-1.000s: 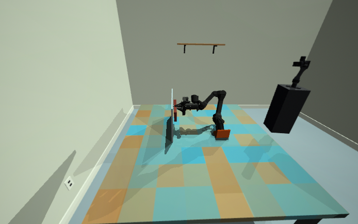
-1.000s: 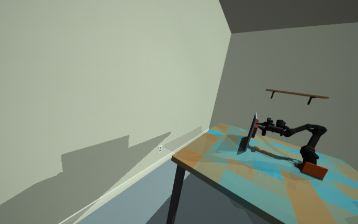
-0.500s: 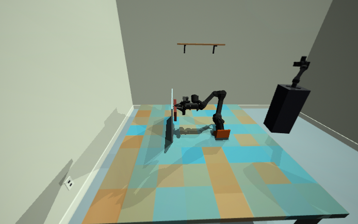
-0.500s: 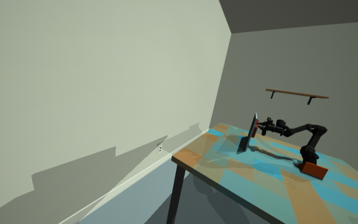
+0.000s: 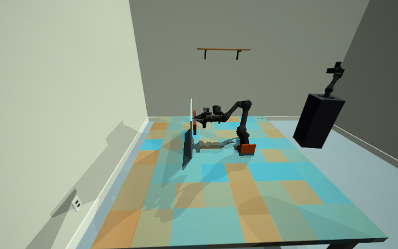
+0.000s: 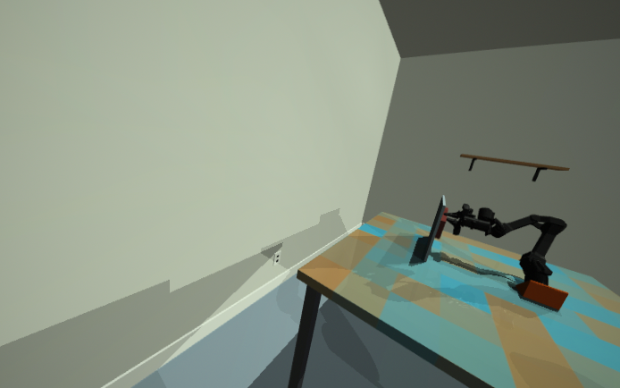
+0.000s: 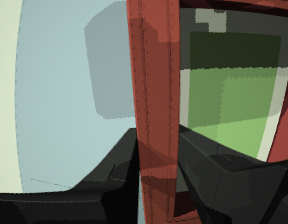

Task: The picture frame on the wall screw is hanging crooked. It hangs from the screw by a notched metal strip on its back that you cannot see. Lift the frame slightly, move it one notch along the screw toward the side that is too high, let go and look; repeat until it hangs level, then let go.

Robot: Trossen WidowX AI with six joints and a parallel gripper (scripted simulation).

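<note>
The red picture frame (image 5: 194, 129) (image 6: 440, 229) (image 7: 155, 65) is upright against the front of a pale blue upright panel (image 5: 191, 108) (image 6: 433, 233) (image 7: 55, 100). In the wrist view its side bar runs nearly vertical, its top leaning slightly left; a green picture with a pale border shows to the right. My gripper (image 5: 196, 117) (image 6: 448, 214) (image 7: 153, 132) is shut on this side bar, with one dark finger on each side of it. The screw and notched strip are hidden. The frame is edge-on in the top and exterior views, so its overall tilt cannot be told there.
The panel stands on a patchwork table (image 5: 207, 222) (image 6: 414, 323). The arm's orange base block (image 5: 247, 148) (image 6: 545, 294) is on the table, right of the panel. A wooden shelf (image 5: 222, 49) (image 6: 510, 161) is on the far wall. A second arm stands on a black pedestal (image 5: 316, 120) at the right.
</note>
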